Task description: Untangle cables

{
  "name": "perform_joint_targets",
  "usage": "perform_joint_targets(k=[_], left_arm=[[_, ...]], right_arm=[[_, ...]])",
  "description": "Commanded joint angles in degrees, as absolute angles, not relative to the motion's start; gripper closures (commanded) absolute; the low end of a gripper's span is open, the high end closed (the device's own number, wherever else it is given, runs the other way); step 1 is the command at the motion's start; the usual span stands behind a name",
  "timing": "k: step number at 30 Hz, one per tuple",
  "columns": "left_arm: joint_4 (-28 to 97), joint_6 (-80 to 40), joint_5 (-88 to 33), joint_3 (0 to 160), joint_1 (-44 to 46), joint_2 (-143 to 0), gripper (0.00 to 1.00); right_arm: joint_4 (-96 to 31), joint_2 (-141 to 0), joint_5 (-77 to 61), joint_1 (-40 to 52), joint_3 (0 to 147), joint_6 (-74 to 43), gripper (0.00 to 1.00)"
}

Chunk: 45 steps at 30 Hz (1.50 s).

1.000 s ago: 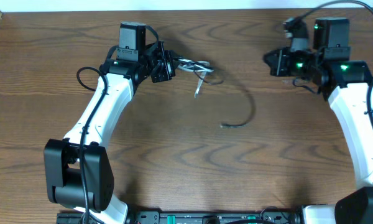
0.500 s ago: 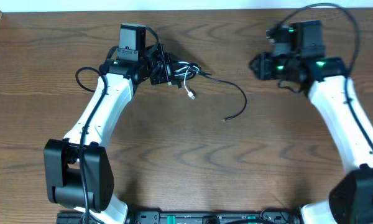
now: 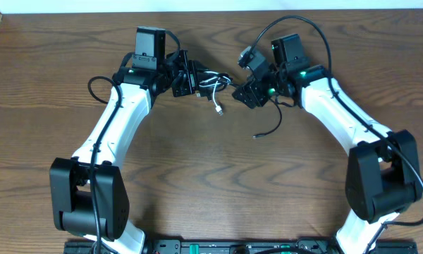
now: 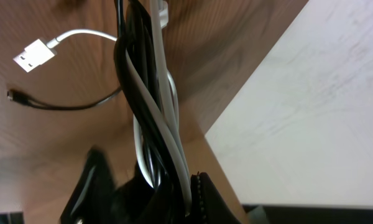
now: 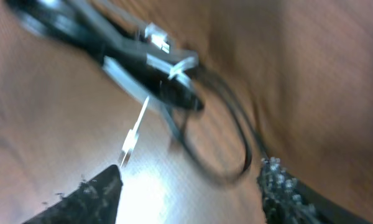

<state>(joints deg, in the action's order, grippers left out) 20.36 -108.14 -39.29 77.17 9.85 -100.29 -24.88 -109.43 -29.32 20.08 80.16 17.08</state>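
The right arm has swung in from the far right side of the table [image 3: 197,183] and its gripper [image 3: 245,90] now sits just right of the left gripper [image 3: 190,79], with only the cables [image 3: 210,81] between the two. The left arm has barely shifted over the same second. The loose loops seen a second ago beside the left gripper have drawn into a tighter clump, and the wide arc of the black cable [image 3: 276,116] has pulled in closer to the left gripper.

The left gripper is clamped tight on the cables. In its wrist view the white cable [image 4: 165,93] and the black one run out from between the fingers, twisted round each other in a rope-like bundle. The white plug [image 3: 219,111] hangs free, right of and just below the left gripper, above the wood. The black cable leaves the clump to the right, passes under the right gripper, curves down and ends in a small plug [image 3: 254,135], lower and farther right of the left gripper than the white plug.

The right gripper's jaws stand wide apart and hold nothing. Its wrist view is blurred, but it shows both fingers spread, with the clump and a black loop in the air beyond them.
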Motion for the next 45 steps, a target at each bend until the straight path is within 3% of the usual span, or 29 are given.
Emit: perform_joint_targets(k=[1,6,8,9,11,18,24,29,37,42,45], left_arm=[[20.3,-107.7,-43.9,79.0,9.7,-98.8,0.93],[20.3,-107.7,-45.9,79.0,9.7,-98.8,0.93],[20.3,-107.7,-45.9,79.0,9.7,-98.8,0.93],[20.3,-107.7,-45.9,79.0,9.7,-98.8,0.93],[20.3,-107.7,-45.8,79.0,9.7,-98.8,0.92],[21.0,-104.2,-34.2,79.0,9.7,-98.8,0.92],[23.6,-103.3,-23.3,79.0,9.7,-98.8,0.93],[23.6,-102.2,-21.5,79.0,9.7,-98.8,0.93],[27.2,-100.6,-20.9,79.0,9.7,-98.8,0.92],[25.1,-87.2,-21.0,79.0,9.7,-98.8,0.92],[16.7,-66.3,-28.1,79.0,9.7,-98.8,0.93]], right_arm=[[-22.0,-111.4,-28.3,20.8,80.3,20.4,0.39],[-17.3,-114.3,-26.9,20.8,80.3,20.4,0.52],[-17.0,-114.6,-26.9,20.8,80.3,20.4,0.69],[-17.1,-114.7,-26.9,20.8,80.3,20.4,0.85],[-17.1,-114.7,-27.0,20.8,80.3,20.4,0.99],[-20.9,-111.7,-32.4,20.0,80.4,20.2,0.99],[-31.2,-102.6,-46.7,17.8,80.4,22.2,0.99],[-37.7,-96.8,-54.7,17.1,80.4,27.3,0.99],[-39.6,-90.9,-55.1,16.2,80.4,26.8,0.99],[-38.8,-90.8,-45.5,12.1,80.4,15.0,0.99],[-38.8,-91.0,-37.5,8.8,80.4,6.8,0.99]])
